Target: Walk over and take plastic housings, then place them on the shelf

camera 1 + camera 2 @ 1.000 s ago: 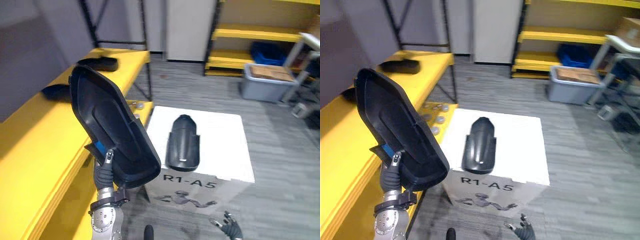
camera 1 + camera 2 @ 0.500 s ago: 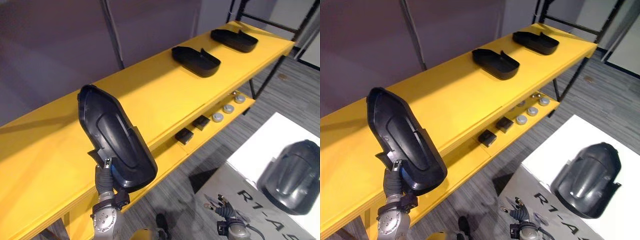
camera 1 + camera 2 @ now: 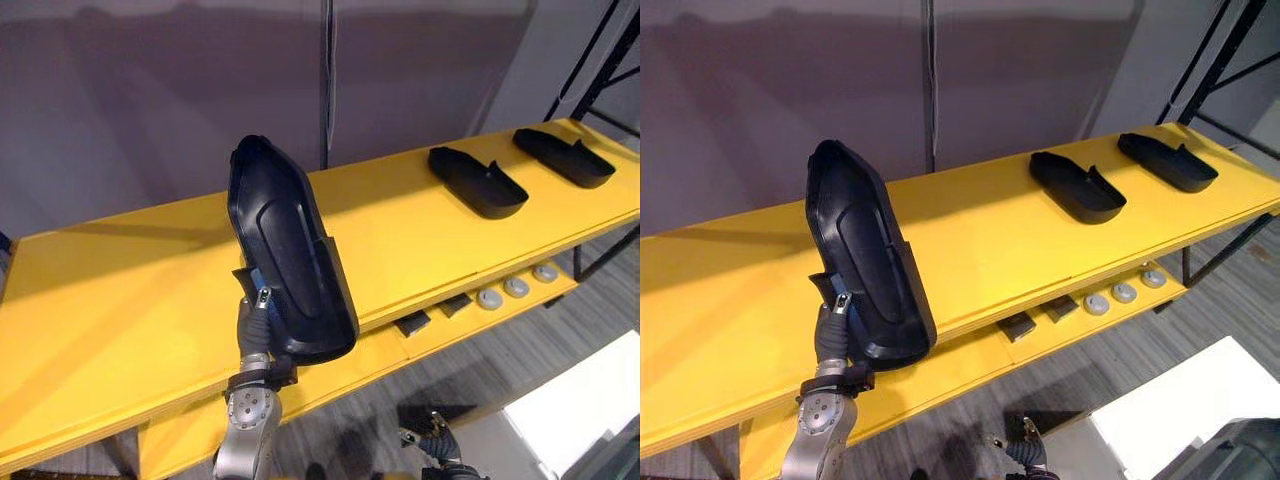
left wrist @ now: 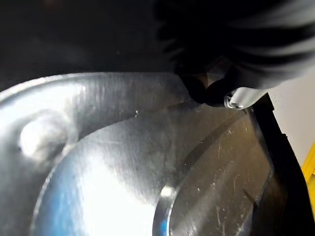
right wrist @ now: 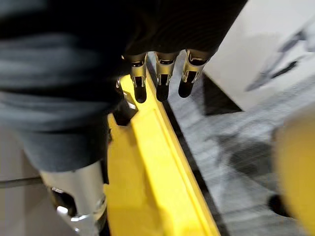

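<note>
Yellow, the long shelf (image 3: 120, 300) lay behind the tall black housing (image 3: 290, 260), seemingly a light, stiff, slick shell best gripped at its rim, which the left robot hand (image 3: 252, 325) clasped by the lower edge, the right robot hand (image 5: 161, 73) hanging slack, empty.

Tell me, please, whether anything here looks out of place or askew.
Nothing spilled or damaged. Only the black housing in the left hand is held nearly upright by the yellow shelf, while two other housings lie flat there.
</note>
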You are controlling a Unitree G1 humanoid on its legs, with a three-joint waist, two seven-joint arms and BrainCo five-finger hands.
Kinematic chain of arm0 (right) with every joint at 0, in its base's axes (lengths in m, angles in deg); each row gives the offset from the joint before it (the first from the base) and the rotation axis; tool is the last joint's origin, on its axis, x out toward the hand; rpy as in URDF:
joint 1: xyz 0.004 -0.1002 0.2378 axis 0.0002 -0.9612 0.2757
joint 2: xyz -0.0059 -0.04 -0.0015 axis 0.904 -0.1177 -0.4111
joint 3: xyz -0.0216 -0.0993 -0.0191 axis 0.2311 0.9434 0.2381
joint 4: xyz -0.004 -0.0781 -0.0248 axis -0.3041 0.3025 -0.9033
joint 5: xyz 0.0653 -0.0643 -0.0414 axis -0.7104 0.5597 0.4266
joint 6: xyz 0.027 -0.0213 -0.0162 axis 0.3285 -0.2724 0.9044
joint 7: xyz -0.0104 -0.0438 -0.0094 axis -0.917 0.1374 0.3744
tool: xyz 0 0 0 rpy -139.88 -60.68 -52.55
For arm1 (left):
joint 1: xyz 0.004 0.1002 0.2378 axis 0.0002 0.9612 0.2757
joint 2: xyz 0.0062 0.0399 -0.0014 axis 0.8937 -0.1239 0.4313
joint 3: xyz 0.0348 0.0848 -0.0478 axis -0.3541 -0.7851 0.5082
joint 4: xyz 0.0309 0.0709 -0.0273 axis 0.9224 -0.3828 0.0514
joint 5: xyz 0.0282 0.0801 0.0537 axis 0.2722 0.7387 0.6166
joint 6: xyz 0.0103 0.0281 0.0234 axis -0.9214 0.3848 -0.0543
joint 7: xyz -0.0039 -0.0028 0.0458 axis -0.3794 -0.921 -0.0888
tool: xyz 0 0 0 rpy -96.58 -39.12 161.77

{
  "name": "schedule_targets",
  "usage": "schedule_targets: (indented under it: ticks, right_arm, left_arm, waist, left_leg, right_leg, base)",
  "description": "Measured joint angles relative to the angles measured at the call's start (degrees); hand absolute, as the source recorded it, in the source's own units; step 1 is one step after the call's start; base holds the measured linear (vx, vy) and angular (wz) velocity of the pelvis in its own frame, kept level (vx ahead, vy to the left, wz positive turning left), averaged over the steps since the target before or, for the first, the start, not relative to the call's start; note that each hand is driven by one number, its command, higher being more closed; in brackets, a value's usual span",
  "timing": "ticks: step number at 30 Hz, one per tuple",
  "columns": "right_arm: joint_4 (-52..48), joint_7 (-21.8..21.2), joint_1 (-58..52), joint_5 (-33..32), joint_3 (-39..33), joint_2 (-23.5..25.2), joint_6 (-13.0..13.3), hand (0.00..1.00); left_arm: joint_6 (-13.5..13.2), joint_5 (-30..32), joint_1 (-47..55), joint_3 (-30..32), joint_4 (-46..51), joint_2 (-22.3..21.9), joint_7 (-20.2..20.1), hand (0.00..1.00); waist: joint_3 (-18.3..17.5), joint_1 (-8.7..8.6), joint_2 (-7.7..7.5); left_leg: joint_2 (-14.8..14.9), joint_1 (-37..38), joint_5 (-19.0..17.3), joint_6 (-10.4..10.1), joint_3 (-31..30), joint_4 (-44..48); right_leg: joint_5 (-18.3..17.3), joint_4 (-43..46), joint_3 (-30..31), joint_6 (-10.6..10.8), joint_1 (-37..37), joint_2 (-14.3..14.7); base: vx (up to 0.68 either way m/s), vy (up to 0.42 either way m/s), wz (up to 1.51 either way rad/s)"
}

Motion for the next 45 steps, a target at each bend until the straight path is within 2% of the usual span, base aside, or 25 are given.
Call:
schedule_targets:
  ticks: [1,4,7,12,14,22,25,30,31,45]
  right_arm:
    - [-0.8,0.0,-0.2,0.0,0.0,0.0,0.0,0.0]
    - [-0.8,0.0,-0.5,0.0,-0.1,-0.1,0.0,0.0]
    - [-0.8,-0.3,-0.8,0.0,0.6,-0.2,0.0,0.0]
    - [0.3,-0.7,-0.8,0.0,0.6,-1.0,0.0,0.0]
    - [1.9,-0.7,0.1,0.0,0.5,-1.3,0.0,0.0]
    - [6.6,-0.9,4.0,0.0,0.6,-2.6,0.0,0.0]
    - [7.0,-1.2,5.2,0.0,0.6,-3.0,0.0,0.0]
    - [7.0,-1.4,4.9,0.0,1.8,-3.0,0.0,0.0]
    - [7.0,-1.7,4.8,0.0,1.8,-2.9,0.0,0.0]
    - [8.8,-2.0,7.6,0.0,1.5,-3.0,-0.1,0.0]
  left_arm:
    - [0.0,0.0,-1.1,-0.7,-0.2,0.1,0.0,1.0]
    - [0.1,0.0,-4.6,-1.4,-1.1,0.1,0.5,1.0]
    - [0.2,-0.1,-7.1,-0.7,-3.0,0.0,2.7,1.0]
    - [1.5,-0.1,-13.1,-0.4,-10.1,0.0,5.1,1.0]
    - [1.9,-0.1,-15.5,0.7,-13.7,0.2,5.2,1.0]
    - [4.5,-4.1,-27.7,5.5,-32.6,1.5,6.4,1.0]
    - [5.1,-5.8,-30.6,6.9,-36.0,1.8,6.6,1.0]
    - [6.1,-7.1,-35.1,9.1,-39.4,2.9,6.8,1.0]
    - [6.1,-7.1,-35.8,9.5,-39.9,3.4,6.8,0.0]
    - [6.5,-9.6,-42.4,12.8,-43.4,3.7,7.4,0.0]
  waist:
    - [-0.4,-0.03,-0.33]
    - [-1.3,-0.65,-0.56]
    - [-3.1,-0.76,-0.52]
    - [-3.2,-1.21,-0.49]
    - [-3.2,-1.65,-0.47]
    - [-2.9,-5.22,-0.63]
    - [-1.9,-6.12,-0.59]
    - [-1.0,-6.91,-0.5]
    - [-0.7,-7.29,-0.46]
    - [0.5,-7.95,0.63]
  left_leg:
    - [0.3,0.1,-0.7,-1.1,0.2,0.8]
    - [0.7,1.3,-0.3,-1.0,0.7,1.4]
    - [0.7,2.6,-0.3,-1.0,0.6,-0.1]
    - [0.7,3.4,-0.1,-1.4,-0.9,-1.5]
    - [0.7,3.6,0.6,-1.6,-1.2,-2.4]
    - [0.5,4.3,8.5,-1.6,-3.8,-12.7]
    - [0.9,3.6,9.5,-1.3,-4.0,-12.9]
    - [1.7,1.4,10.1,-2.4,-3.5,-13.0]
    - [2.0,1.0,10.1,-2.5,-3.5,-13.0]
    - [2.5,1.4,10.5,-2.3,-2.5,-12.7]
  right_leg:
    - [0.0,-0.8,-0.3,0.0,1.0,0.1]
    - [0.0,-1.4,-1.3,0.0,2.7,0.4]
    - [0.0,-2.3,-1.3,0.0,3.7,0.6]
    - [0.0,-2.5,-1.3,-0.1,4.3,1.0]
    - [0.1,-2.6,-1.3,-0.2,4.1,1.0]
    - [0.8,-3.8,-1.5,-1.3,1.0,1.7]
    - [1.7,-4.3,-1.5,-2.2,0.6,2.2]
    - [3.2,-6.0,-1.0,-2.3,-1.0,3.0]
    - [3.4,-6.7,-1.0,-2.4,-1.1,3.3]
    - [5.1,-9.2,-1.0,-3.1,0.3,3.8]
  base:
    - [0.23,-0.028,0.05]
    - [0.25,0.006,0.17]
    - [0.17,0.033,0.04]
    - [0.08,0.018,0.1]
    - [0.01,-0.004,0.05]
    - [-0.09,-0.041,0.07]
    - [-0.2,-0.027,0.02]
    - [-0.19,-0.004,-0.05]
    - [-0.09,-0.005,-0.03]
    - [0.02,0.002,-0.03]
